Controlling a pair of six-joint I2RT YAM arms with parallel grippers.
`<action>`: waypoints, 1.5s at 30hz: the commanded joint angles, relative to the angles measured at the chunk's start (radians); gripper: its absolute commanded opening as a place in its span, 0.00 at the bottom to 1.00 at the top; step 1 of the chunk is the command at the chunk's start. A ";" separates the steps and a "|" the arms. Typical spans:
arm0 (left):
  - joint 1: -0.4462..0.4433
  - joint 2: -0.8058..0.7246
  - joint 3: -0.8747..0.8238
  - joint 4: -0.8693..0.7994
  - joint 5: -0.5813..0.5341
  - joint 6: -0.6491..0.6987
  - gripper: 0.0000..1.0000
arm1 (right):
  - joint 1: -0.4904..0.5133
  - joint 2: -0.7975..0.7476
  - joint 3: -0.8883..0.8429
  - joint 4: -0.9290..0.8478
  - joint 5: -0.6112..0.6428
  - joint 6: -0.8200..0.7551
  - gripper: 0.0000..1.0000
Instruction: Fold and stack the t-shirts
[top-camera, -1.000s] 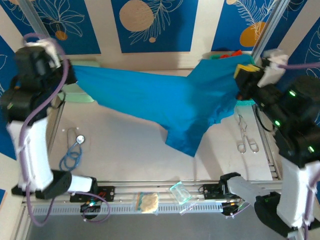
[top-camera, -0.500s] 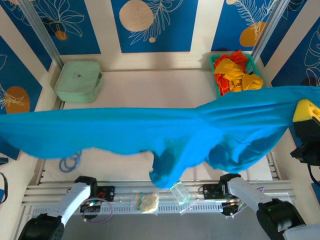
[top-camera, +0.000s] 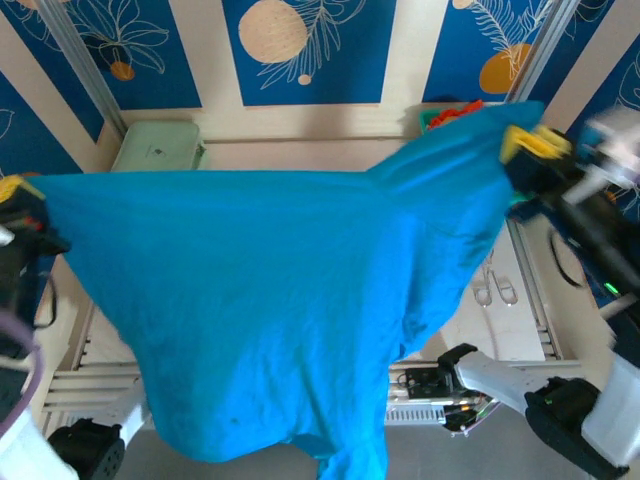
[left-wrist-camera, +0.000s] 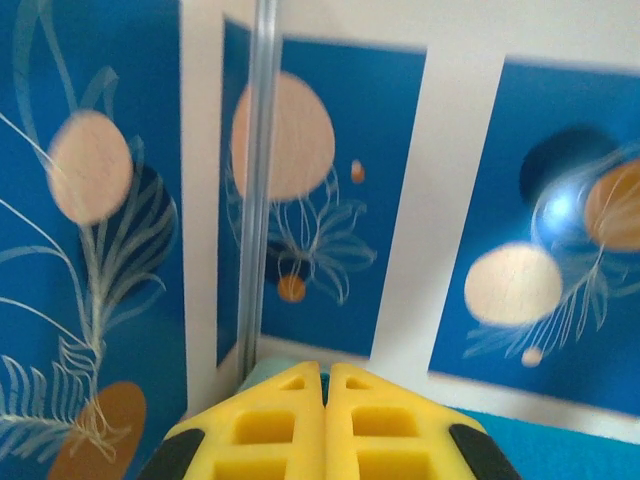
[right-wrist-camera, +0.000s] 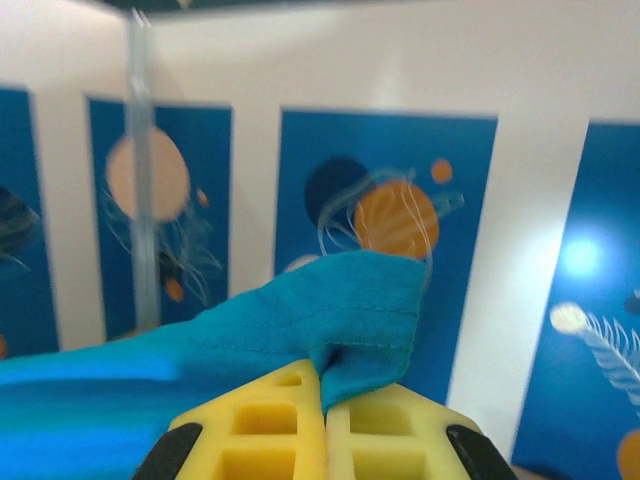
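Top view: half a second ago the blue shirt (top-camera: 280, 300) was a stretched horizontal band. It now hangs as a wide sheet, covering most of the table between the claws. The left claw (top-camera: 14, 192) sits at the shirt's left corner, the right claw (top-camera: 530, 146) at its right corner, and both are raised. A green case (top-camera: 155, 150) lies beyond the top hem, nearer the left claw. Orange and red shirts (top-camera: 458, 108) peek out just behind the right claw. A scissor-shaped metal tool (top-camera: 495, 285) lies below the right claw, beside the hanging cloth.

Left wrist: the yellow fingers are pressed together. Cloth between them can't be made out, but blue fabric runs low to their right, with wall panels (left-wrist-camera: 320, 200) ahead.

Right wrist: the fingers are clamped on a hemmed fold of the blue shirt, which bunches above the tips and trails off left.
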 joint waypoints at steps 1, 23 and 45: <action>-0.004 0.051 -0.178 0.163 -0.003 0.004 0.00 | -0.034 0.137 -0.148 0.126 0.134 -0.105 0.00; 0.025 1.075 -0.404 0.907 0.009 0.040 0.00 | -0.352 1.529 0.638 0.171 -0.143 -0.030 0.00; 0.081 1.168 -0.398 0.858 -0.014 0.025 0.00 | -0.370 1.105 -0.169 0.455 -0.211 0.096 0.00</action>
